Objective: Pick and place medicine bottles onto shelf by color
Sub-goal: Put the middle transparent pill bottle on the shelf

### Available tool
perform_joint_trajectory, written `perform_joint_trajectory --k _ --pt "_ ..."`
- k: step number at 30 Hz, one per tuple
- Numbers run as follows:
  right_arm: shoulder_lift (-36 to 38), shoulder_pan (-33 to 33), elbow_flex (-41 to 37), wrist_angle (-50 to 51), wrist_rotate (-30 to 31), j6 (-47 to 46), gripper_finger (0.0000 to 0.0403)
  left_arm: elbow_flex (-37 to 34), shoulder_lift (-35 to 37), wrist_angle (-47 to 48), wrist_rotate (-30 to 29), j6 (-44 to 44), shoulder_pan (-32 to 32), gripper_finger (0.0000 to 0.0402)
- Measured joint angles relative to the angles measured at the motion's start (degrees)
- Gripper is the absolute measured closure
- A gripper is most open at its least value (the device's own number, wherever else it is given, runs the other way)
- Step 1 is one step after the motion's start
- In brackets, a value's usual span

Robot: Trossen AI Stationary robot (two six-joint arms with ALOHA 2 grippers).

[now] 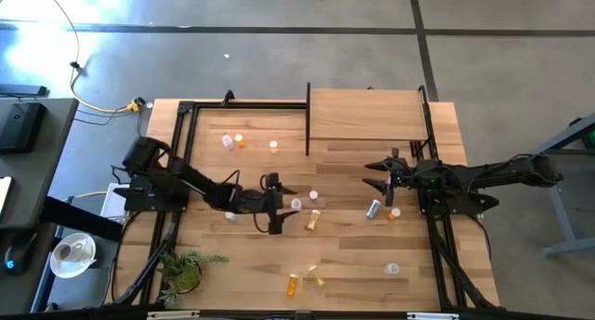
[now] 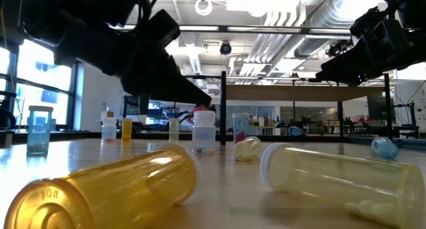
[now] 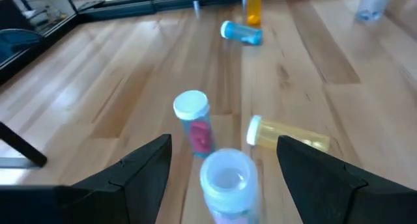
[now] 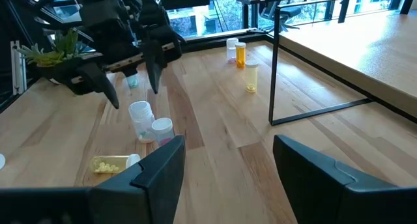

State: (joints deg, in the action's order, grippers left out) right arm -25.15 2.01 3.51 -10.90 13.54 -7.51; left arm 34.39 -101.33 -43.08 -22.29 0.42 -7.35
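My left gripper point(image 1: 279, 205) stands open low over the table's middle, pointing toward the right edge. A clear medicine bottle with pink contents point(image 3: 225, 178) stands upright between its fingers, untouched. A second pink-filled bottle point(image 3: 194, 120) stands just beyond it, and a yellow bottle point(image 3: 287, 134) lies on its side beside that. My right gripper point(image 1: 381, 178) waits open at the right, above the table. Below it a teal bottle point(image 1: 374, 208) lies on its side beside an upright orange one point(image 1: 394, 212). The light-wood shelf point(image 1: 367, 115) stands at the far edge.
Three bottles point(image 1: 240, 141) stand at the far left. An orange bottle point(image 1: 294, 283), a yellow one point(image 1: 316, 275) and a clear one point(image 1: 392, 268) sit near the front edge. A green plant point(image 1: 181, 269) sits at the front left corner. Black frame rails point(image 1: 186, 143) run along both sides.
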Motion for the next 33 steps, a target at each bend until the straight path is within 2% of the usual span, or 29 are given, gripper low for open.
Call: perform_joint_trajectory --k 14,33 --pt "0.00 0.00 0.00 0.82 -0.01 0.00 0.0179 1.44 -0.58 4.38 3.60 -9.76 2.60 0.0133" --pt "0.00 -0.01 0.00 0.86 0.00 0.00 0.0179 1.44 -0.58 7.72 5.01 -10.95 3.25 0.0138"
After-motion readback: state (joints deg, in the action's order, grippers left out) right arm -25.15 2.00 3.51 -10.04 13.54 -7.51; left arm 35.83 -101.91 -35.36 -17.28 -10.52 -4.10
